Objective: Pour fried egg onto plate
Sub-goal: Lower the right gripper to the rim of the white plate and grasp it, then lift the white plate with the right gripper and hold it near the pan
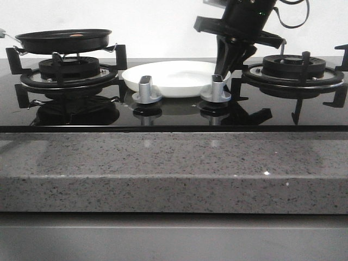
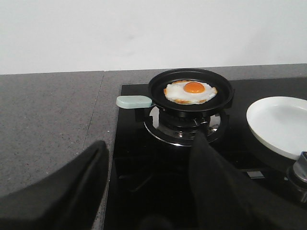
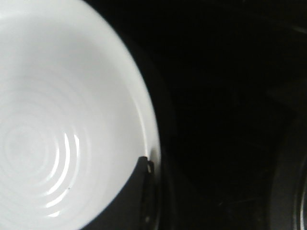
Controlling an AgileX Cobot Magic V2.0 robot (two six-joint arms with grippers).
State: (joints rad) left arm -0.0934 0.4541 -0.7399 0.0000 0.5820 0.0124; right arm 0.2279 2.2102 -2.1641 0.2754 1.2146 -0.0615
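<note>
Gleaming black glass hob [image 1: 174, 117], speckled grey counter [image 1: 174, 168], white wall [image 1: 152, 27]

A black frying pan [image 1: 64, 40] with a pale green handle [image 2: 134, 101] sits on the left burner [image 1: 69, 71] of the glossy black stove [image 1: 174, 117]. Two silver knobs [image 1: 147, 89] stand near the stove's front edge, and a speckled grey counter [image 1: 174, 168] runs along the front.

The right gripper [image 1: 227, 69] is matte black, with tapered fingers under a broad flat bracket. A black cable [image 1: 294, 16] loops beside its housing. The left gripper [image 2: 148, 191] shows two thick, rounded black fingers.
</note>
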